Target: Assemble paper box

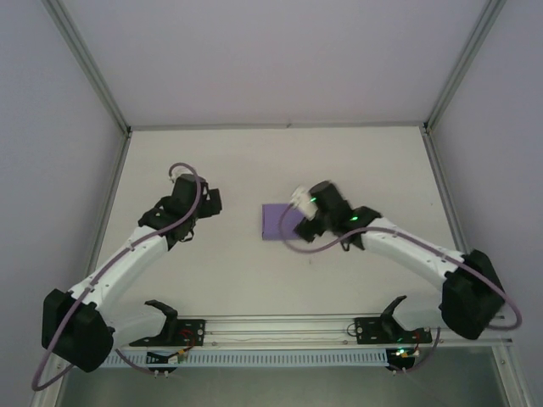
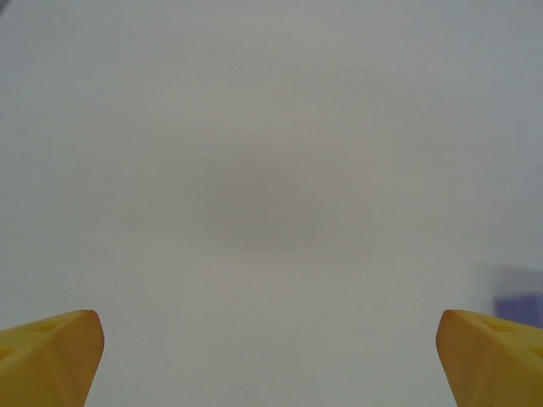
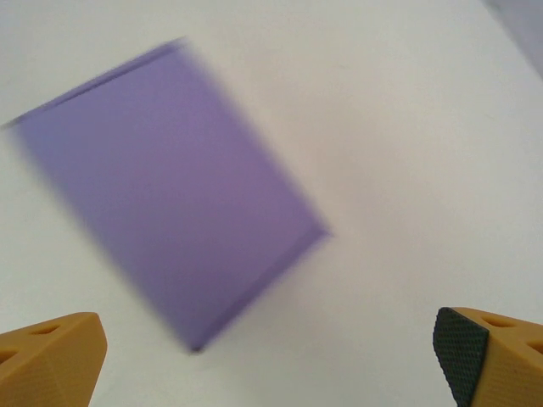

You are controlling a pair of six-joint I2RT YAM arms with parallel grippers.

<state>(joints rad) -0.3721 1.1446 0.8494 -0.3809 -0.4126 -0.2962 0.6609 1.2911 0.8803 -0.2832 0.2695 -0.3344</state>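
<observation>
The paper box (image 1: pixel 277 221) lies flat on the table (image 1: pixel 254 161) as a small closed lavender-purple rectangle. In the right wrist view the paper box (image 3: pixel 170 186) looks blurred and sits ahead and left of the fingers, touching neither. My right gripper (image 3: pixel 271 360) is open with nothing between its yellow fingertips (image 3: pixel 51 360); from above, the right gripper (image 1: pixel 296 220) hovers over the box's right edge. My left gripper (image 2: pixel 271 360) is open over bare table, and a sliver of the purple box (image 2: pixel 519 298) shows at the far right. From above, the left gripper (image 1: pixel 210 202) is well left of the box.
Grey walls and aluminium frame posts (image 1: pixel 89 68) enclose the table on three sides. A metal rail with two black arm mounts (image 1: pixel 280 326) runs along the near edge. Bare tabletop lies behind and in front of the box.
</observation>
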